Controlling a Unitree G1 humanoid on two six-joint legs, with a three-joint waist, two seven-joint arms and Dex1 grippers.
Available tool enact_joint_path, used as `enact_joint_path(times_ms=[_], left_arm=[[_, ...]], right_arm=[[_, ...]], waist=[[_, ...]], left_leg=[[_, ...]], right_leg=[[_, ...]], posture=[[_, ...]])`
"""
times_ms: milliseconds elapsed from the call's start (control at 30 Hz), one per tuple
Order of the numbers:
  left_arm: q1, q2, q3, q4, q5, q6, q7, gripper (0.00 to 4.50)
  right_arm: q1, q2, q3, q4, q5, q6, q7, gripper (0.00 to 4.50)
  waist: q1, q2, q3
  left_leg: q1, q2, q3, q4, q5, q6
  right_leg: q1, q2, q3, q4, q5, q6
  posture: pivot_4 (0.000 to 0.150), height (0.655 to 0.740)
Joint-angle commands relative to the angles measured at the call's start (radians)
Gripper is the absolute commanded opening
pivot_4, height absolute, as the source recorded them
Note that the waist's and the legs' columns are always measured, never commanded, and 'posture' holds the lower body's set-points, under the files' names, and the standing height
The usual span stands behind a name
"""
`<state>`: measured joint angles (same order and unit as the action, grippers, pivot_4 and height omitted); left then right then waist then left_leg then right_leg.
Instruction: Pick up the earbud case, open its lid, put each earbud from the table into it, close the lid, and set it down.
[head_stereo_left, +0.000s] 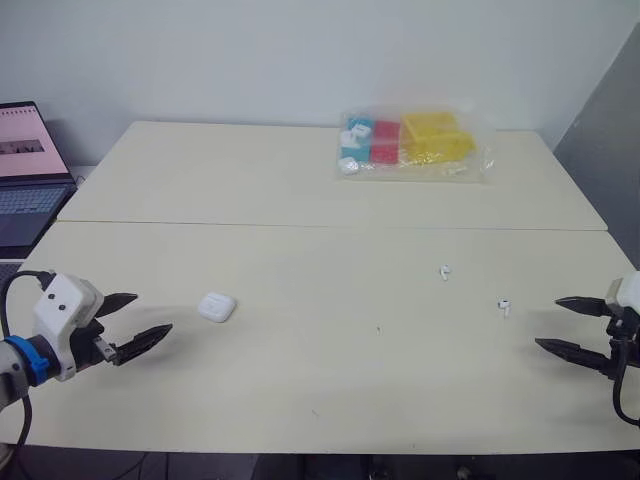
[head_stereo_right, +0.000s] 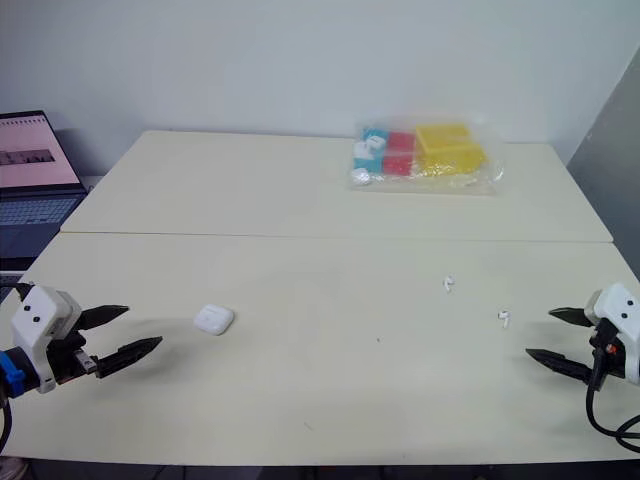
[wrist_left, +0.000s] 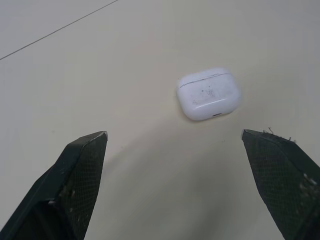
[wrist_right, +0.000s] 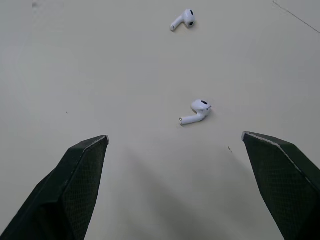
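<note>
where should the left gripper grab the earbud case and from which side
Grip the earbud case by its body's two rounded sides, below the lid seam, coming from the robot's left with the open left gripper. It lies flat and shut, so this probably leaves it free to open.

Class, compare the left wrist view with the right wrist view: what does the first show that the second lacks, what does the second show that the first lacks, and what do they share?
The left wrist view has the white earbud case, lid shut, lying on the table just ahead of the left tool. The right wrist view has the two earbuds instead: a nearer earbud ahead of the right tool and a farther earbud beyond it, lying apart. Shared: the same pale table surface, and each tool open wide, holding nothing.
</note>
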<state>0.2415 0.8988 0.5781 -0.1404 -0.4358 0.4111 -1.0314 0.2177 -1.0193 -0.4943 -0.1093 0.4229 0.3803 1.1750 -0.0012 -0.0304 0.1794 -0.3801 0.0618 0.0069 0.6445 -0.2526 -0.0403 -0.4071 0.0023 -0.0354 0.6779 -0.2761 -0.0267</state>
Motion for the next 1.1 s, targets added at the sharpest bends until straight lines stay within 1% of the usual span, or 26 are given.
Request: enact_joint_path(times_ms=[33,133,233,300,400,467,533,600,633,733,833,967,1100], left_arm=[[0.0,0.023,0.03,-0.039,-0.057,0.06,-0.021,4.46],[0.005,0.018,0.006,-0.083,-0.077,0.107,-0.014,4.46],[-0.027,-0.022,-0.055,-0.151,-0.093,0.163,0.049,4.46],[-0.06,-0.046,-0.094,-0.162,-0.08,0.195,0.109,4.46],[-0.085,-0.073,-0.12,-0.164,-0.074,0.227,0.164,4.46],[-0.083,-0.091,-0.147,-0.158,-0.061,0.214,0.178,4.46],[-0.101,-0.12,-0.171,-0.141,-0.034,0.212,0.235,4.46],[-0.113,-0.137,-0.186,-0.135,-0.024,0.226,0.271,4.46],[-0.112,-0.139,-0.201,-0.139,-0.019,0.217,0.266,4.46],[-0.116,-0.148,-0.22,-0.145,-0.016,0.211,0.273,4.46],[-0.132,-0.165,-0.221,-0.12,-0.015,0.231,0.31,4.46],[-0.164,-0.163,-0.253,-0.078,-0.006,0.244,0.315,4.46],[-0.197,-0.163,-0.272,-0.06,-0.009,0.251,0.321,4.46]], right_arm=[[-0.009,-0.005,-0.038,-0.023,0.0,-0.024,-0.01,4.5],[-0.026,-0.01,-0.042,-0.048,-0.009,-0.048,-0.017,4.5],[-0.034,-0.028,-0.044,-0.155,0.046,-0.001,0.0,4.5],[-0.048,-0.044,-0.025,-0.25,0.095,0.049,0.01,4.5],[-0.076,-0.058,-0.01,-0.331,0.153,0.117,0.005,4.5],[-0.136,-0.072,0.016,-0.398,0.231,0.188,-0.018,4.5],[-0.244,-0.071,0.06,-0.449,0.351,0.279,-0.065,4.5],[-0.327,-0.058,0.083,-0.464,0.45,0.36,-0.114,4.5],[-0.356,-0.052,0.094,-0.465,0.473,0.381,-0.129,4.5],[-0.387,-0.055,0.11,-0.47,0.501,0.413,-0.147,4.5],[-0.397,-0.076,0.153,-0.49,0.479,0.398,-0.111,4.5],[-0.451,-0.061,0.241,-0.503,0.448,0.364,-0.095,4.5],[-0.479,-0.054,0.288,-0.485,0.431,0.347,-0.084,4.5]], waist=[[0.0,0.0,0.0],[0.0,0.0,0.0],[0.0,0.001,0.0],[0.0,0.002,0.001],[0.001,0.001,0.001],[-0.002,0.0,0.001],[-0.003,0.001,0.001],[-0.003,0.0,0.002],[-0.001,0.0,0.002],[0.005,-0.001,0.001],[0.009,-0.001,0.001],[0.007,-0.001,0.001],[0.004,-0.001,0.001]], left_leg=[[0.0,0.0,0.0,0.0,0.0,0.0],[0.0,0.0,0.0,0.0,0.0,0.0],[0.0,0.0,0.0,0.0,0.0,0.0],[0.0,0.0,0.0,0.0,0.0,0.0],[0.0,0.0,-0.001,0.0,0.0,0.0],[0.0,0.001,-0.001,0.0,0.0,0.0],[0.0,0.001,0.001,0.0,0.0,0.0],[0.001,0.001,0.001,0.0,0.0,0.0],[0.001,0.001,0.0,0.0,0.0,0.0],[0.0,0.001,-0.001,0.0,0.0,0.0],[-0.002,0.001,-0.001,0.0,0.0,0.0],[-0.001,0.0,0.0,0.0,0.0,0.0],[-0.001,0.001,-0.001,0.001,0.0,0.0]], right_leg=[[0.0,0.0,0.0,0.0,0.0,0.0],[0.0,0.0,0.0,0.0,0.0,0.0],[0.0,0.0,0.0,0.0,0.0,0.0],[0.0,0.0,0.0,0.001,0.0,0.0],[0.0,0.001,0.0,0.001,0.0,0.0],[0.0,0.003,0.0,0.001,0.0,0.0],[0.0,0.003,0.002,0.001,0.0,0.0],[0.0,0.004,0.002,0.002,0.0,0.0],[0.0,0.004,0.002,0.002,0.0,0.0],[0.0,0.004,0.001,0.001,0.0,0.0],[0.0,0.003,0.001,0.0,0.0,0.0],[0.0,0.003,0.001,0.0,0.0,0.0],[0.0,0.004,0.0,0.001,0.0,0.0]], posture=[[0.15,0.74],[0.15,0.74],[0.15,0.74],[0.15,0.74],[0.15,0.74],[0.15,0.74],[0.15,0.74],[0.15,0.74],[0.15,0.74],[0.15,0.74],[0.15,0.74],[0.15,0.74],[0.15,0.74]])
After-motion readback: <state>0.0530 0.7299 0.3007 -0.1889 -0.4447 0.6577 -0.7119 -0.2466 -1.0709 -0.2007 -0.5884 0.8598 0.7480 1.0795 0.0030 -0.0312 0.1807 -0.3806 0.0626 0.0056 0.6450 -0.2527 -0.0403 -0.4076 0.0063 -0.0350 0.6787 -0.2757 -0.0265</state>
